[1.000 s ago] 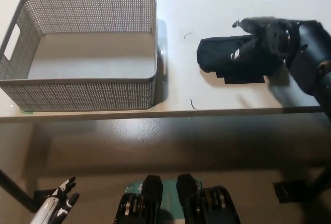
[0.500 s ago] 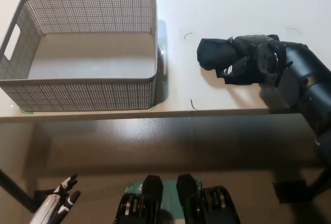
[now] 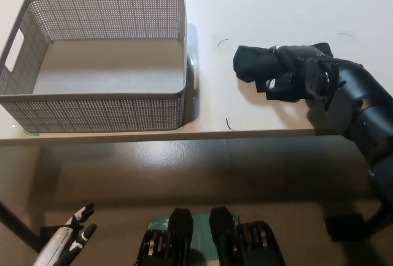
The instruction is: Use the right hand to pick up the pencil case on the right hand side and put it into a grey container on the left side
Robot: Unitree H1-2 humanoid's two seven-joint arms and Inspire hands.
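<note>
A black pencil case (image 3: 253, 63) lies on the white table (image 3: 245, 8), right of centre. My black right hand (image 3: 295, 72) covers its right part, with fingers curled over and around it; only the case's left end shows. The case still rests on the table. The grey mesh container (image 3: 98, 60) stands at the left with nothing inside. My white left hand (image 3: 70, 238) hangs below the table edge at the lower left, fingers spread, holding nothing.
The table's front edge (image 3: 184, 136) runs across the middle of the picture. A gap of bare table separates the container's right wall from the pencil case. Small dark threads (image 3: 228, 123) lie on the tabletop near the edge.
My right hand has moved left and down onto the pencil case and its fingers have closed over it. The case has bunched up slightly. The left hand barely moved.
</note>
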